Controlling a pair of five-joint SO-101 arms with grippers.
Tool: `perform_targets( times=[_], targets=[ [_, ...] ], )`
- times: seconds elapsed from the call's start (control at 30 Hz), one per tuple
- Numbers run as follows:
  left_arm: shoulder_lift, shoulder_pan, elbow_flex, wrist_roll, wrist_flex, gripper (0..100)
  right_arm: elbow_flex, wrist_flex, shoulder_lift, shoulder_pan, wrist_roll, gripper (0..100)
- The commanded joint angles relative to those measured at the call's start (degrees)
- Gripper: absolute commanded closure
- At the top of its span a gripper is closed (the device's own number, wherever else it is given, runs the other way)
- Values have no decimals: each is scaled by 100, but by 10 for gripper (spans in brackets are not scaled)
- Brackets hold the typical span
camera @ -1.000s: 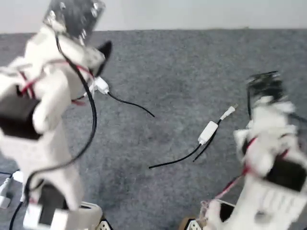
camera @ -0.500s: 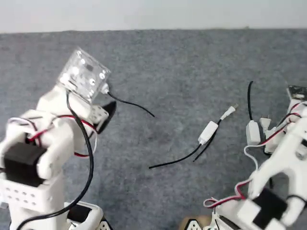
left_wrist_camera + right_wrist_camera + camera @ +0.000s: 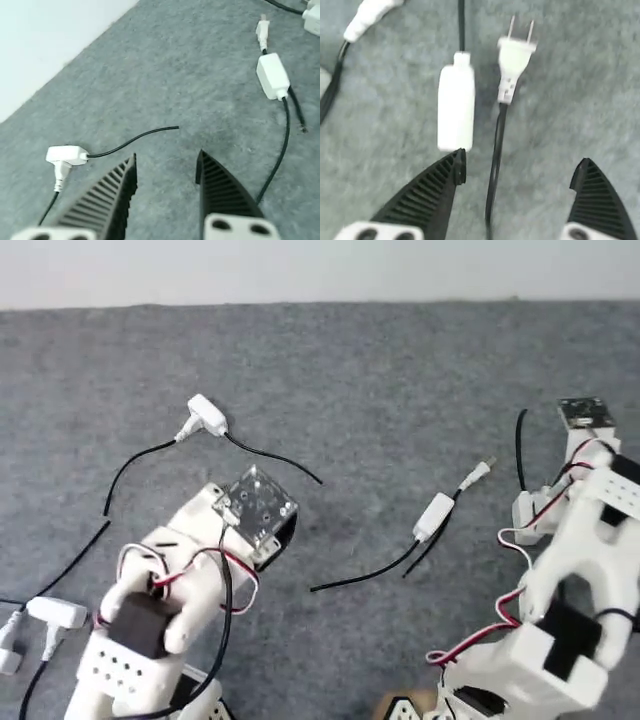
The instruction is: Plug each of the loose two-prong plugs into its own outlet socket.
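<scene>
Spread wide and empty, the right gripper (image 3: 521, 166) had swung to the table's (image 3: 350, 370) right edge, over a two-prong plug (image 3: 515, 52) lying just beside a white socket block (image 3: 456, 107). The left gripper (image 3: 166, 159), only half open, had retreated from the far-left plug (image 3: 205, 417); nothing was plugged in yet.

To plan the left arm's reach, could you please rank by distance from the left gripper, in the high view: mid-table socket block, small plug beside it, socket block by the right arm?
1. Mid-table socket block, to the left gripper's right.
2. Small plug, just beyond it.
3. Socket block by the right arm, far right.
</scene>
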Motion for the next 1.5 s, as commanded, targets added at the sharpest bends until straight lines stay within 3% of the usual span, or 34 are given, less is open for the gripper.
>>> perform_targets(
  times=[0.0, 0.33, 0.63, 0.87, 1.1, 1.47],
  targets=[
    [-431, -9, 1042, -70, -1037, 808, -237, -391, 101, -127, 53, 663],
    [-589, 18, 2378, 176, -2497, 808, -1538, -224, 1534, -242, -369, 663],
    [-571, 18, 2422, 211, -2514, 809, -2884, 198, 3134, -391, -404, 664],
    [-598, 44, 2501, 211, -2576, 810, -3288, 567, 3486, -769, -413, 665],
    [-615, 396, 2651, 185, -2593, 810, -3464, 488, 3530, -919, -413, 873],
    [-615, 387, 2651, 176, -2602, 811, -3473, 347, 3556, -901, -404, 885]
  ],
)
